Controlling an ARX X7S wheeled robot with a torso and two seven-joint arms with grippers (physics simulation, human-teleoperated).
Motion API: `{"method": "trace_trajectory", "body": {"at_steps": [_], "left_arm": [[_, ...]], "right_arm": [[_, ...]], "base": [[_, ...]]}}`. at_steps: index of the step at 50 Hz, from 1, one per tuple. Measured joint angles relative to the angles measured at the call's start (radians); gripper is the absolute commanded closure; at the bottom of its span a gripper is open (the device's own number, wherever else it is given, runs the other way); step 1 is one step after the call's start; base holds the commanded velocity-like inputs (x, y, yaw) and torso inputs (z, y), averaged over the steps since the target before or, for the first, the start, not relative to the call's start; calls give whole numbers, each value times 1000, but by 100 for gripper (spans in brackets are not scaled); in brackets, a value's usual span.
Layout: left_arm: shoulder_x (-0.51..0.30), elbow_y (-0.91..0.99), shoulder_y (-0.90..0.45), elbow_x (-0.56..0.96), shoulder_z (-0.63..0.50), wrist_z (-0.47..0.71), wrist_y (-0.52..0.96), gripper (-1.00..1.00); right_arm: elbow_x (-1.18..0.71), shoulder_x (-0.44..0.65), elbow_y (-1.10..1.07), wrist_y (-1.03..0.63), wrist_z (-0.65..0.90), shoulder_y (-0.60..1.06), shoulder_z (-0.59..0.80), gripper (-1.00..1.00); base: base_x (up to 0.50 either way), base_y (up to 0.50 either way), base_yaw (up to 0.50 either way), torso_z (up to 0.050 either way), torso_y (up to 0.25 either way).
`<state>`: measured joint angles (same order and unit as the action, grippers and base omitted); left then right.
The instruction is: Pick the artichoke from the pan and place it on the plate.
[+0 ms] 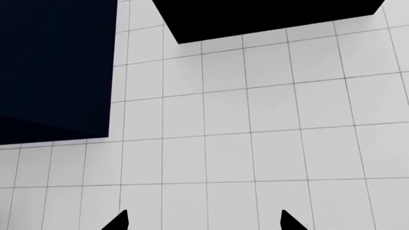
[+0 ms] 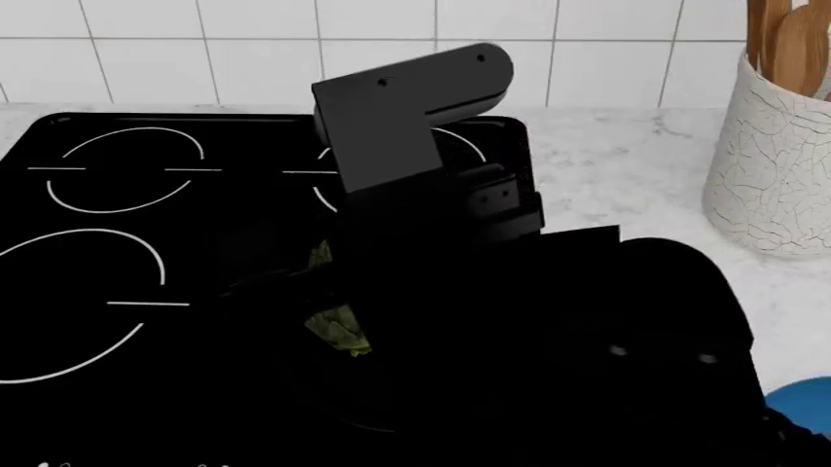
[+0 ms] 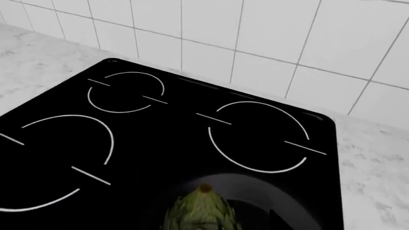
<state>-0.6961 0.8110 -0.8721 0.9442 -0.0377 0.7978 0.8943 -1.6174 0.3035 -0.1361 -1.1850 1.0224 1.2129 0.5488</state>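
The artichoke [image 3: 201,211] lies with its tapered tip pointing away, inside the black pan, whose grey rim [image 3: 255,181] curves around it. It sits right at my right gripper's jaws, but the black fingers do not stand out against the dark pan. In the head view my right arm [image 2: 415,136] covers the pan, and only bits of the artichoke [image 2: 335,329] show beside it. The blue rim of the plate [image 2: 800,403] peeks in at the lower right. My left gripper [image 1: 204,221] is open and empty, facing white tiles.
The pan stands on a black stovetop [image 2: 117,243] with white ring markings, set in a marble counter [image 2: 624,165] before a white tiled wall. A crackled white utensil crock [image 2: 773,165] with wooden spoons stands at the right. Dark blocks [image 1: 57,67] show in the left wrist view.
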Motion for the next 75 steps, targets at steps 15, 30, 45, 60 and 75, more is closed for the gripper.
{"method": "trace_trajectory", "body": {"at_steps": [15, 30, 45, 60, 75], "left_arm": [[-2, -15, 30, -28, -5, -17, -31, -100], [-3, -22, 48, -43, -9, -23, -50, -100], [-10, -16, 54, -36, -2, -17, -51, -100], [-15, -25, 82, -54, 1, -28, -75, -100], [-18, -34, 106, -68, 3, -36, -96, -100]], "right_arm": [[49, -4, 31, 9, -51, -3, 35, -100], [88, -6, 60, 16, -88, 0, 67, -100], [105, -8, 75, 21, -103, -3, 91, -100], [144, -16, 105, 33, -141, -5, 126, -100], [174, -22, 135, 45, -171, -2, 152, -100]], "base": [[0, 0, 0, 0, 0], [0, 0, 0, 0, 0], [0, 0, 0, 0, 0], [0, 0, 0, 0, 0], [0, 0, 0, 0, 0]]}}
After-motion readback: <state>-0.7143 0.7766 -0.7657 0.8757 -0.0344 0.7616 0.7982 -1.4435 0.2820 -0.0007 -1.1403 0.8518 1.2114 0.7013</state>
